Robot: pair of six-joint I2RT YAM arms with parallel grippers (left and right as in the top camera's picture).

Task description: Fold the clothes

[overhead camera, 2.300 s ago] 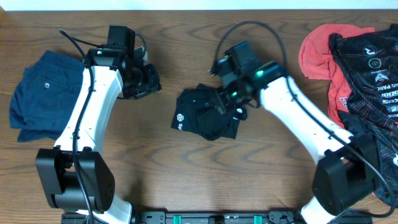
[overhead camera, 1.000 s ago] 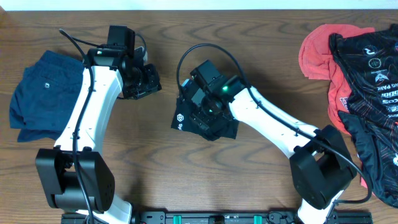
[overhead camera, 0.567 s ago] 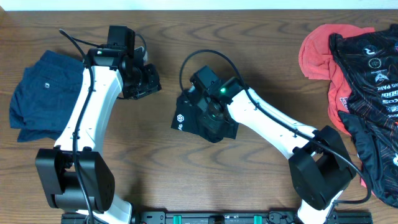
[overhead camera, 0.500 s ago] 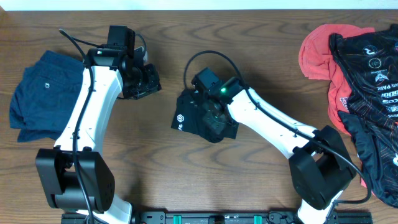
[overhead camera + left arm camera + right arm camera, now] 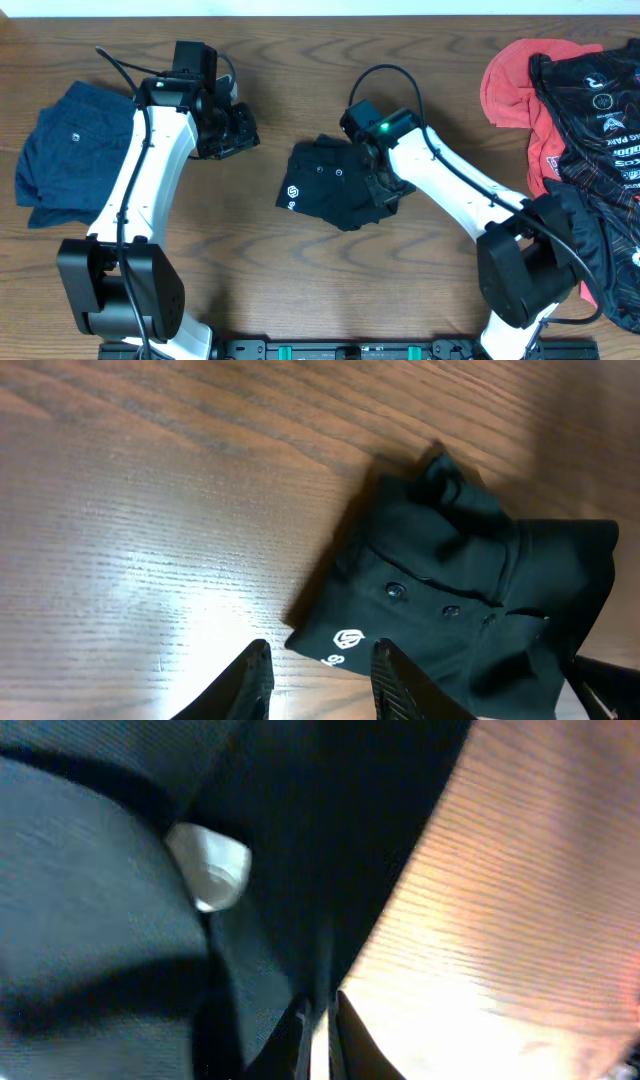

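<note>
The soft black shirt (image 5: 335, 190) lies as a compact bundle on the brown wooden table (image 5: 300, 290). Its border is directly at the jaws of the right gripper (image 5: 320, 1020). These jaws are pressed almost together, with only a thin slit between them. Whether a layer of fabric is pinched there, the wrist view does not show clearly. The left gripper (image 5: 315, 678) hovers apart from the bundle, its jaws half spread and with nothing between them. The corner with the white logo mark (image 5: 345, 640) lies just ahead of them, down on the table.

Probably several things can go wrong. If the right jaws hold only the top layer, a pull would open the bundle instead of folding it. If they hold nothing, they would slip off the edge. Because the left jaws do not pin the fabric, the whole bundle may slide over the smooth wood. The small white rounded piece (image 5: 205, 870) beside the right jaws could catch on a finger.

Counted:
- one shirt, with one logo mark visible and one white piece
- one pair of navy blue shorts (image 5: 60, 160), behind the left jaws and well apart
- one red cloth (image 5: 510, 85) and one black jersey with white and red print (image 5: 600, 110), both far from the right jaws
- two grippers
</note>
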